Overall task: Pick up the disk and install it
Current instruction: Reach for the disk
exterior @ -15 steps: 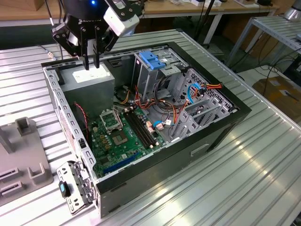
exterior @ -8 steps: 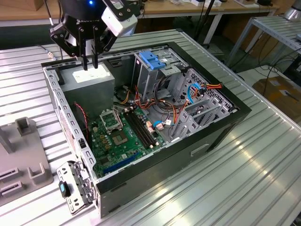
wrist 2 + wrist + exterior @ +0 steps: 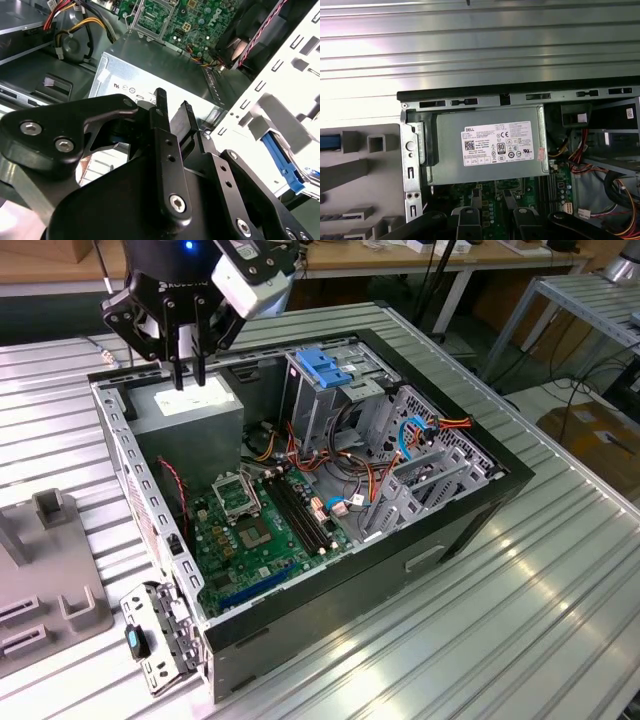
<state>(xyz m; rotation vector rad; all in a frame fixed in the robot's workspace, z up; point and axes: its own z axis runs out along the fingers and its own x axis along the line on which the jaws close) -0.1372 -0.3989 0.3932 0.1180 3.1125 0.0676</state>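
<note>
My gripper (image 3: 189, 378) hangs just above the grey power supply (image 3: 190, 410) in the back corner of the open computer case (image 3: 470, 510). Its two black fingers point down, a narrow gap apart, with nothing between them. In the second wrist view the gripper (image 3: 173, 101) (image 3: 497, 220) is over the supply's white label (image 3: 499, 143). The disk shows as a bright blue rail (image 3: 330, 141) (image 3: 281, 160) in the grey fixture beside the case, apart from my gripper.
The drive cage with a blue latch (image 3: 325, 365) stands in the case's far side, beside cable bundles (image 3: 345, 495). The motherboard (image 3: 255, 535) lies on the case floor. A grey slotted fixture (image 3: 45, 585) sits on the ribbed metal table (image 3: 520, 630) at the exterior view's left.
</note>
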